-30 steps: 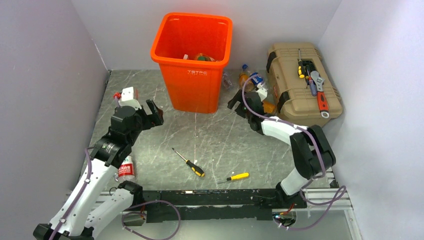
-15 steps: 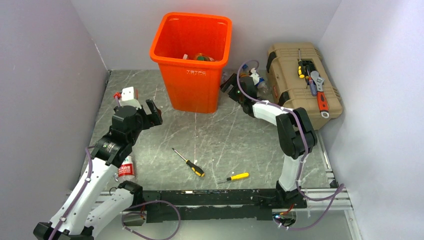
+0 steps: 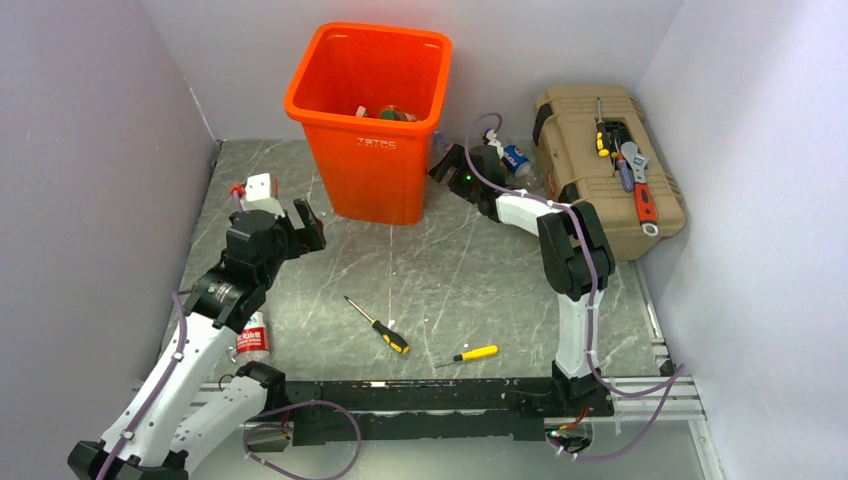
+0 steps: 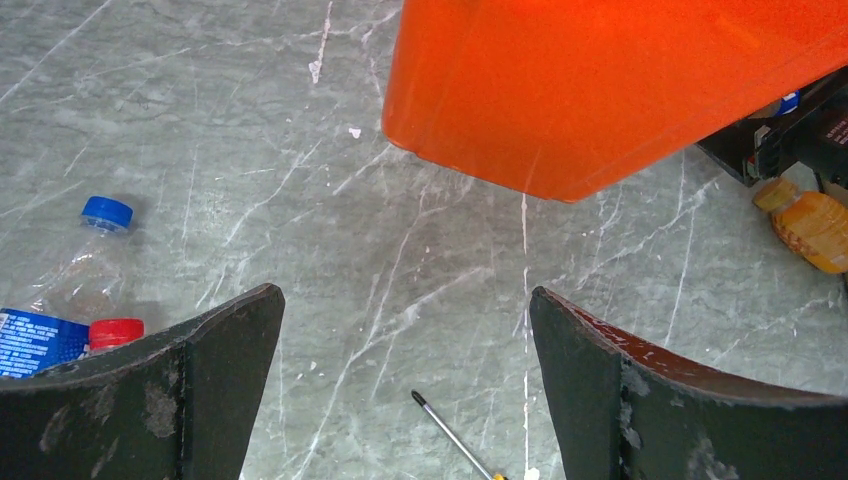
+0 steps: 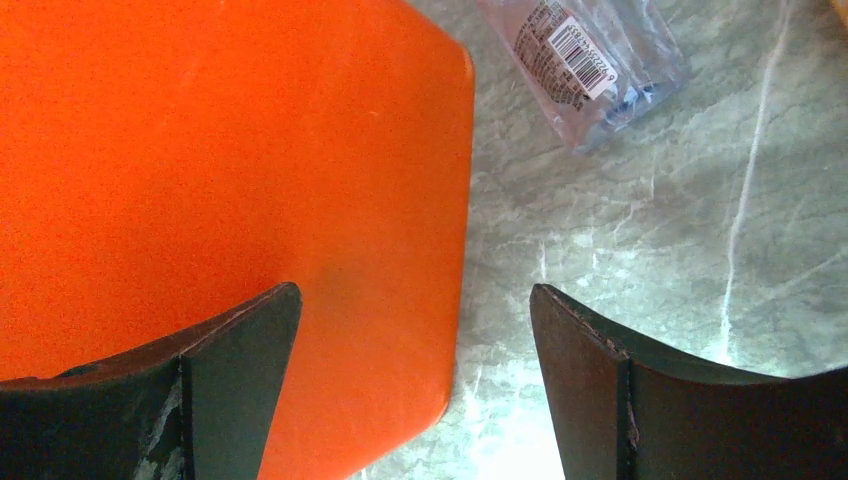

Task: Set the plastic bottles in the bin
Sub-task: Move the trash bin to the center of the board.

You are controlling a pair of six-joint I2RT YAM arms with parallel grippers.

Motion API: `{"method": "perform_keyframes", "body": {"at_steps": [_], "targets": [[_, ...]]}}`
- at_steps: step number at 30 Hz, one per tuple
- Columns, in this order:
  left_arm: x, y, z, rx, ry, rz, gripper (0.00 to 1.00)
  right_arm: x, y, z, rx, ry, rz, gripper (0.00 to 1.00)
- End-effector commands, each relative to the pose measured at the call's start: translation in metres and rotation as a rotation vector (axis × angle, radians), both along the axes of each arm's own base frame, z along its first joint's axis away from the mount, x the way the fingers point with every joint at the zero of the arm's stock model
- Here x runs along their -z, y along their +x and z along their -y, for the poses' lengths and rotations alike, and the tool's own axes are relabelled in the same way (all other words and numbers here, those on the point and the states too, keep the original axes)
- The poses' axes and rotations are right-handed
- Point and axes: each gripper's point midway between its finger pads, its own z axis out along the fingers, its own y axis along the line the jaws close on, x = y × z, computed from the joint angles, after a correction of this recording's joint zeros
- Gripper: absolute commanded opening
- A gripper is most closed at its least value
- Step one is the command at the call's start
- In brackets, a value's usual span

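The orange bin [image 3: 365, 120] stands at the back, with bottles [image 3: 385, 113] inside. My right gripper [image 3: 440, 168] is open at the bin's right wall; in the right wrist view a corner of the bin [image 5: 200, 150] sits between the spread fingers of that gripper [image 5: 415, 292]. A clear bottle [image 5: 585, 60] lies on the floor past it. A blue-labelled bottle [image 3: 515, 158] lies behind that arm. My left gripper [image 3: 305, 225] is open and holds nothing, left of the bin. The left wrist view shows that gripper [image 4: 405, 292], a blue-capped bottle [image 4: 95, 260], a red cap [image 4: 115, 332] and an orange bottle [image 4: 810, 225].
A tan toolbox [image 3: 605, 170] with a wrench and screwdrivers on its lid stands at the back right. Two yellow-handled screwdrivers [image 3: 378, 325] [image 3: 470, 353] lie on the floor in front. A red-labelled bottle [image 3: 252, 340] lies beside the left arm. Walls close in on both sides.
My right arm has stretched forward and left, up against the bin's right side. The bin has slid left. The left arm has stayed where it was.
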Motion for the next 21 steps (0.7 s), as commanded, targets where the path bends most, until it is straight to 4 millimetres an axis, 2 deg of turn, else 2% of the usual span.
{"method": "perform_keyframes", "body": {"at_steps": [1,4,8,13,21], "targets": [[-0.007,0.004,0.000,-0.006,0.003,0.026,0.98,-0.028,0.012,0.008,0.013,-0.061,0.068,0.89],[-0.008,0.002,-0.002,-0.012,0.003,0.030,0.98,-0.027,0.018,0.029,0.065,-0.188,0.080,0.90],[-0.013,0.001,-0.002,-0.010,-0.010,0.050,0.98,-0.030,0.021,0.042,0.063,-0.272,0.118,0.91],[-0.011,0.001,0.000,-0.003,-0.014,0.046,0.98,-0.033,0.017,0.049,0.060,-0.309,0.154,0.92],[-0.010,0.001,0.000,-0.002,-0.012,0.043,0.98,-0.035,0.017,0.047,0.041,-0.295,0.211,0.92]]}}
